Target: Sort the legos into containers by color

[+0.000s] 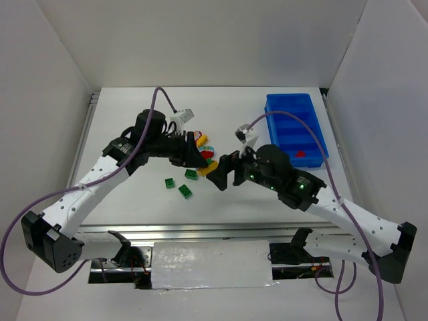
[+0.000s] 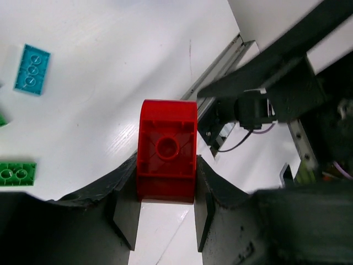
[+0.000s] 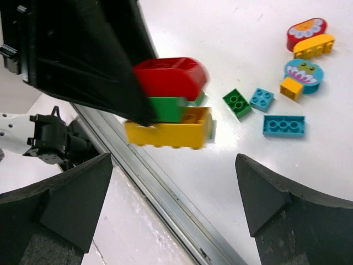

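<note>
Black fingers [image 2: 126, 215] of the left gripper [image 2: 165, 190] squeeze a red brick [image 2: 166, 149], likely to hand it to the right gripper for the blue bin [image 1: 287, 99], far right, where one red piece [image 1: 299, 154] lies. Right gripper [image 3: 174, 165] hovers beside it, jaws wide apart.

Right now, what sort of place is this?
Likely a robotics lab cell: white walls around a table, left arm and right arm bolted at its edge, legos and a blue bin on it.

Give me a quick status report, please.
Left gripper shut on red brick. Right gripper open, empty. Right arm sits between brick and bin.
</note>
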Robot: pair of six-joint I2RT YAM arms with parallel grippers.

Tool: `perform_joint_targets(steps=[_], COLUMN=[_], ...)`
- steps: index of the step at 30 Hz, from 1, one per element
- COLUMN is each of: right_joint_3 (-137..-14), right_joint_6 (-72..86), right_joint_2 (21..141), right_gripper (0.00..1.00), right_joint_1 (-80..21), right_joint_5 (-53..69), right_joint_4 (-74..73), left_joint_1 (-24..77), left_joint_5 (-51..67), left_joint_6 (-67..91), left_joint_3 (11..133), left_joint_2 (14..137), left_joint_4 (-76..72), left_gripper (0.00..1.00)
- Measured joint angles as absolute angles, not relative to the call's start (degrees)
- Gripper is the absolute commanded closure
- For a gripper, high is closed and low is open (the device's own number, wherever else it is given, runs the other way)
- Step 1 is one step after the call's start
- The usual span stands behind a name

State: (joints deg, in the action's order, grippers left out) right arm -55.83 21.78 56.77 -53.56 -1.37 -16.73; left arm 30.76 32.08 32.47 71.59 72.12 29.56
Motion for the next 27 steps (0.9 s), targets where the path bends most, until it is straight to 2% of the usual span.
perform_joint_targets(steps=[6,10,17,27], right_joint_3=[-54.3,-55.4,-57.1,-59.3], right_joint_6=[21.4,20.5,20.9,23.6], right_joint_2=[50.0,50.7,56.3,59.8], right_gripper=[0.00,0.00,0.00,0.08], right_joint_1=[-39.1,-34.2,-31.9,-31.8], right_joint_5=[14.1,24.8,42.2,52.8], right_joint_4=[-18.7,-20.4,-20.6,-15.4], left_joint_1=[30.6,30.6,30.6,30.6], left_joint_5=[38.9,44.4,52.9,57.1], left_joint_6=[27.5,25.7,21.3,19.6], left_joint_3=[71.6,71.4,71.4,71.5], left_joint_2=[72.1,72.1,72.1,72.2], left_joint_4=[28.3,26.8,27.1,27.9], left_gripper=[1.00,1.00,1.00,1.00])
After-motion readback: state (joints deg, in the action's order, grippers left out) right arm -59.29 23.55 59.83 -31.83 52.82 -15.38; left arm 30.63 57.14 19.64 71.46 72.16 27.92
